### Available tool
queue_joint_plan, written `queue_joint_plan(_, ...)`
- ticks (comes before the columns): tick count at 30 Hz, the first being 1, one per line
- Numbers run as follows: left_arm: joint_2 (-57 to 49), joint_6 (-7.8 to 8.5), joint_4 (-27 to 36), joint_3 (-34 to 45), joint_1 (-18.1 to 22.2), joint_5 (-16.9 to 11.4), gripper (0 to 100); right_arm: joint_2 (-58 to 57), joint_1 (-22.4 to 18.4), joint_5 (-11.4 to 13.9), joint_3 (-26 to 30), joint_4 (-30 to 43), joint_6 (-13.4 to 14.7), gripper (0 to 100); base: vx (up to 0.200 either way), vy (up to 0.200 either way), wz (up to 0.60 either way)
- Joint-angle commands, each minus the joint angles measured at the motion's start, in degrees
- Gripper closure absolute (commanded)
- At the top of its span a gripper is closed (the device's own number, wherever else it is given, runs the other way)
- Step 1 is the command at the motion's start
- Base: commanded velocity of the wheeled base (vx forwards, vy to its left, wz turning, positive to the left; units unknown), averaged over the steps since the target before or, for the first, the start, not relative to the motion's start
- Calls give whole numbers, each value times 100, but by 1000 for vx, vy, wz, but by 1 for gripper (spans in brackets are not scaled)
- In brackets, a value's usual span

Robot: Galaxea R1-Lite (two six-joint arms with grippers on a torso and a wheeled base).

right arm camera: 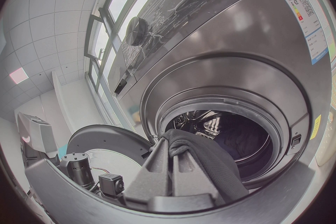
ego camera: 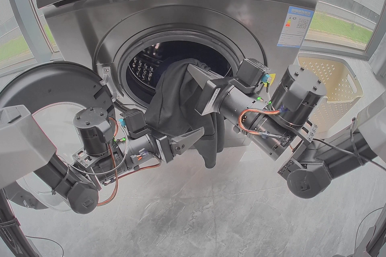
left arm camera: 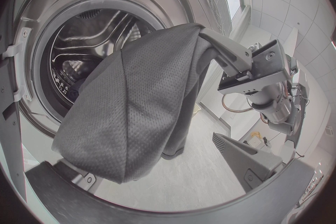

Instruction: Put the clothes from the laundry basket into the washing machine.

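Observation:
A dark grey garment (ego camera: 177, 105) hangs from my right gripper (ego camera: 194, 69), which is shut on its top edge right at the mouth of the washing machine drum (ego camera: 161, 57). The cloth drapes down over the door rim toward the floor. In the right wrist view the fingers (right arm camera: 182, 172) pinch the garment (right arm camera: 213, 161) before the drum (right arm camera: 241, 133). My left gripper (ego camera: 189, 139) is open, low beside the hanging cloth; in the left wrist view the garment (left arm camera: 140, 102) hangs in front of it. The cream laundry basket (ego camera: 335, 85) stands right of the machine.
The machine's round door (ego camera: 52, 85) is swung open to the left, close behind my left arm. Something dark blue lies inside the drum (left arm camera: 75, 90). Grey tiled floor (ego camera: 209, 205) stretches in front of the machine.

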Motion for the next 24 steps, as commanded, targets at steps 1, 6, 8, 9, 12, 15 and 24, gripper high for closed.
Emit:
queue_joint_plan(1,291,-8,-90,-133,9,98,0,-4,42,0,9,0,1,100,0,0,0)
queue_joint_plan(6,300,-8,-133,-186,-8,239,100,-4,42,0,9,-9,1,100,0,0,0)
queue_joint_plan(8,265,-8,-142,-186,-17,239,100,-4,33,0,17,-9,1,100,0,0,0)
queue_joint_plan(9,239,-8,-133,-186,-17,248,100,-4,33,0,17,-9,1,100,0,0,0)
queue_joint_plan(12,168,-8,-204,-142,-17,248,100,5,15,0,26,-9,1,100,0,0,0)
queue_joint_plan(15,89,-8,-362,-36,-26,256,100,14,-2,0,26,-9,1,100,0,0,0)
queue_joint_plan(24,-201,-8,-837,438,-263,309,100,154,6,0,70,-123,18,100,0,0,0)
